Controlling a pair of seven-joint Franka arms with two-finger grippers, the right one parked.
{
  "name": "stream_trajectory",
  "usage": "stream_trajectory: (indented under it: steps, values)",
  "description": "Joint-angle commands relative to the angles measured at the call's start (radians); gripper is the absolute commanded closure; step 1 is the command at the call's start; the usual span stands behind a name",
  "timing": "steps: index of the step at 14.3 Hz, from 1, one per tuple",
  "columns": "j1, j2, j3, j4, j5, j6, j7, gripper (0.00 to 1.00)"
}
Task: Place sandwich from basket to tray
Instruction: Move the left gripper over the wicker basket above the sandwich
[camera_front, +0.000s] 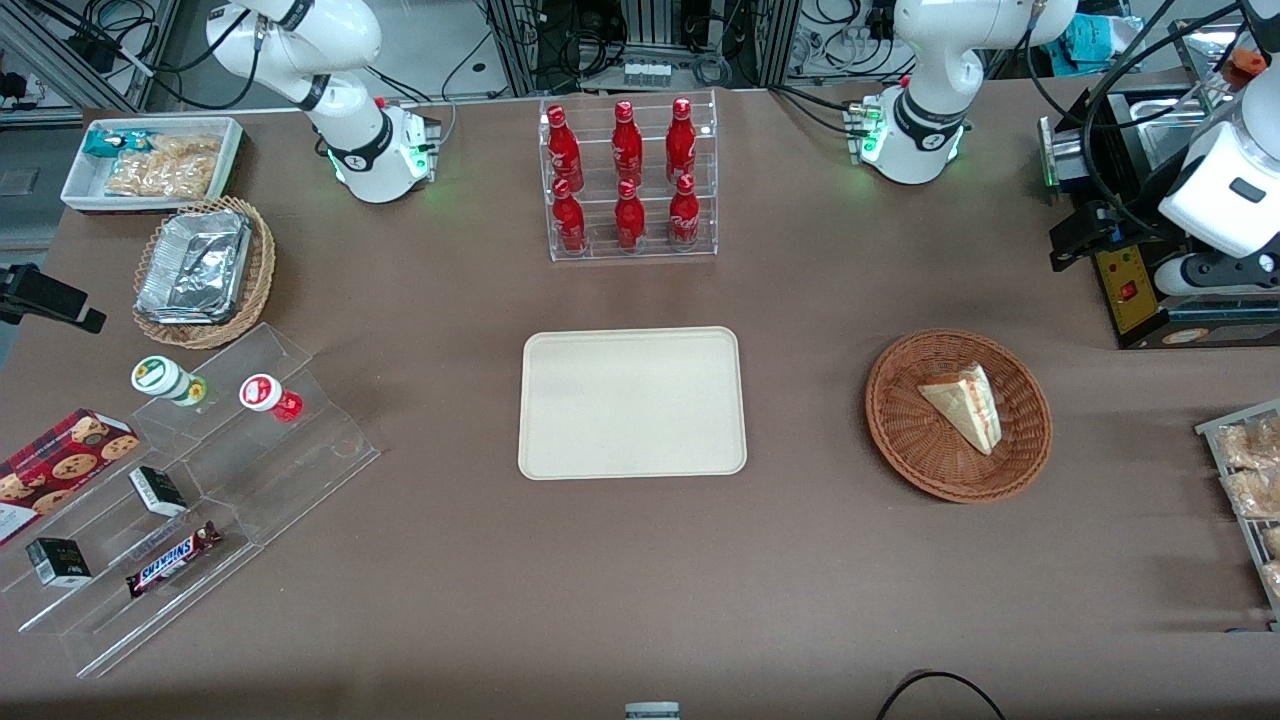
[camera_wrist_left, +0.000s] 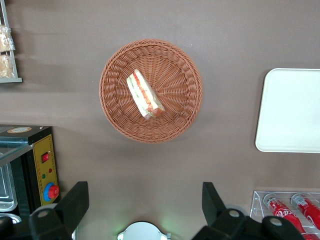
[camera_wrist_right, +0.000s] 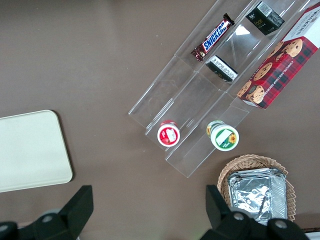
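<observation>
Gripper (camera_wrist_left: 142, 205) open and empty, held high above the counter (camera_front: 800, 580), with the sandwich (camera_front: 966, 405) not yet approached.

I see the gripper looking straight down, its two fingers spread wide with nothing between them; the left arm is drawn up toward its own end of the counter, well above the basket (camera_front: 900, 440). The sandwich lies on its side in the basket, a pale wedge with red and green filling along one edge. The tray (camera_front: 632, 402) sits bare, well apart from the basket, toward the parked arm's end. I judge the main risks as follows: the soft bread may crush under a firm close, the layers may slide apart, or a finger may catch the woven rim on descent if I misalign with the wedge.
</observation>
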Motion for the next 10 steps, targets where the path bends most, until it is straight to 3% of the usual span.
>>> stream_trajectory:
  steps: [1, 6, 10]
  values:
    - [-0.006, 0.013, 0.009, 0.025, -0.013, -0.026, 0.021, 0.00]
    - [-0.006, 0.028, 0.009, -0.110, -0.007, -0.006, 0.020, 0.00]
    - [-0.003, 0.010, 0.010, -0.381, 0.004, 0.289, 0.017, 0.00]
